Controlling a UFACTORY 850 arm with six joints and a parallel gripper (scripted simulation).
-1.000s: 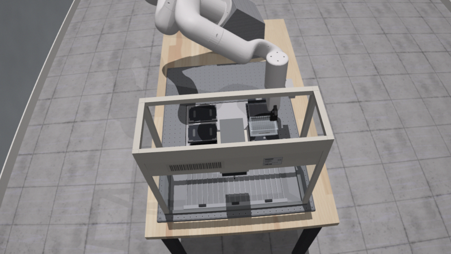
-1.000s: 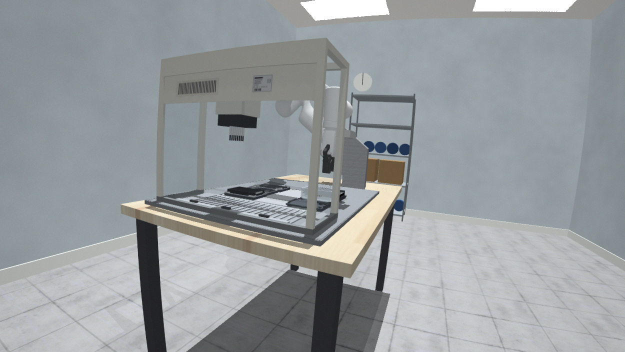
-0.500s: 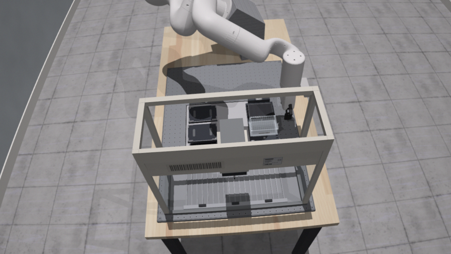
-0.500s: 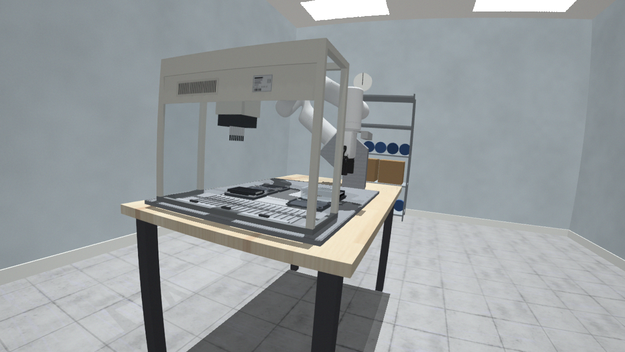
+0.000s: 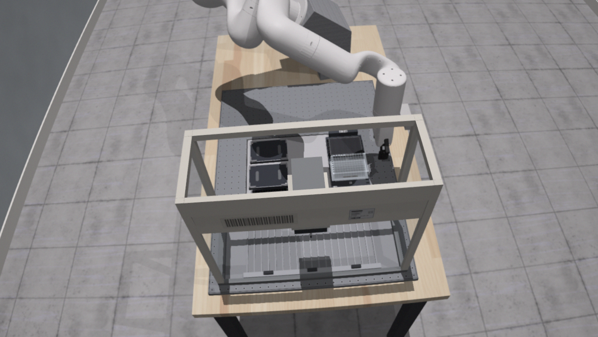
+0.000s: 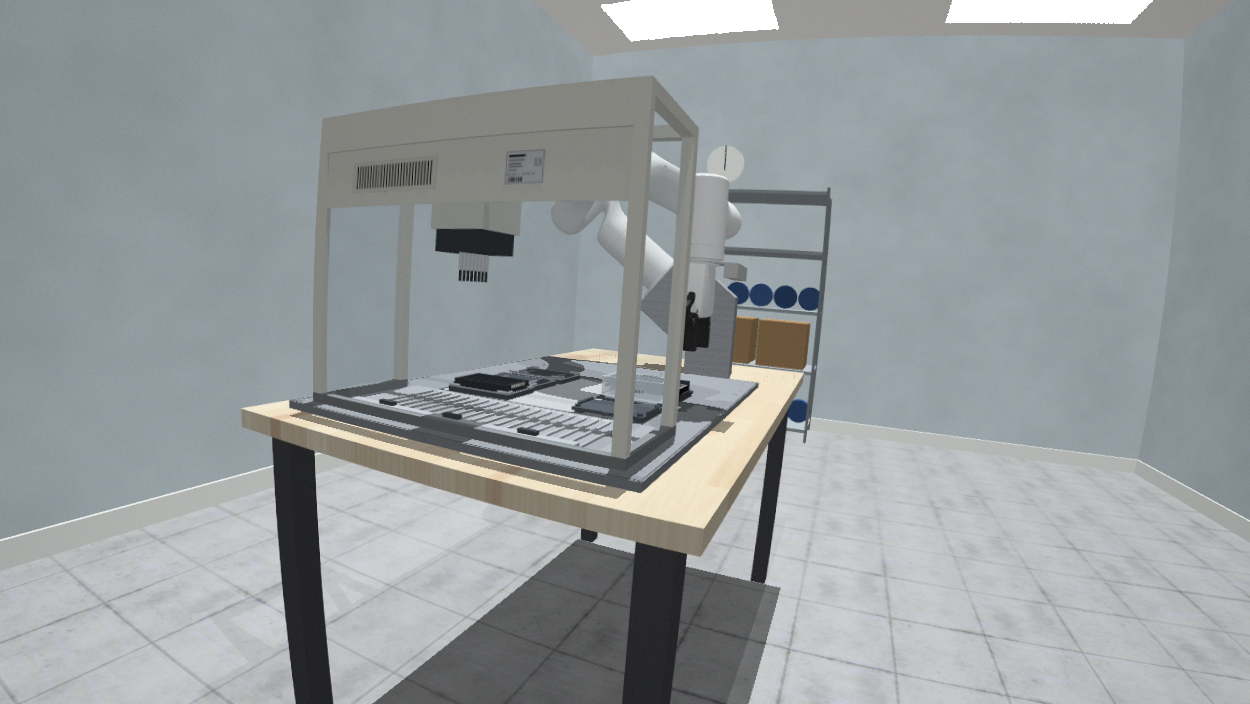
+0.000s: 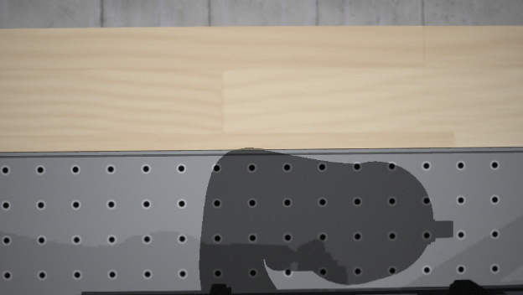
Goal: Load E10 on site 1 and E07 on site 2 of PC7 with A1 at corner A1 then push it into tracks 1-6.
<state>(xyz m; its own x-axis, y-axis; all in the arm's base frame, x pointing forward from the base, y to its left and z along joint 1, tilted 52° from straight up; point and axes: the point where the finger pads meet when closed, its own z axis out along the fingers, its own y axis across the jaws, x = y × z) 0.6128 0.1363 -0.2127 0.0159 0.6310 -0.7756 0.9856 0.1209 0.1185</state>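
The plate carrier PC7 lies on the apron in front of the rails. A dark 384-well plate E10 [image 5: 344,146] sits on its site nearest the arm. A clear deep-well block E07 [image 5: 349,166] sits on the site next to it. The carrier's far end is hidden by the frame beam. My gripper [image 5: 382,151] is open and empty. It hangs beside the carrier, apart from it, above the perforated base plate near the table's edge. In the wrist view only its fingertips show, above the base plate [image 7: 126,218] and the wooden table top [image 7: 260,88]. Two nests [image 5: 267,162] on the other side look empty.
The beige instrument frame [image 5: 307,196] spans the rails [image 5: 309,251]; its beam hides the third nest. A pipetting head [image 6: 474,240] hangs under the frame's top. The head's grey flat top shows between nests and carrier. The arm's base block [image 5: 324,25] stands behind.
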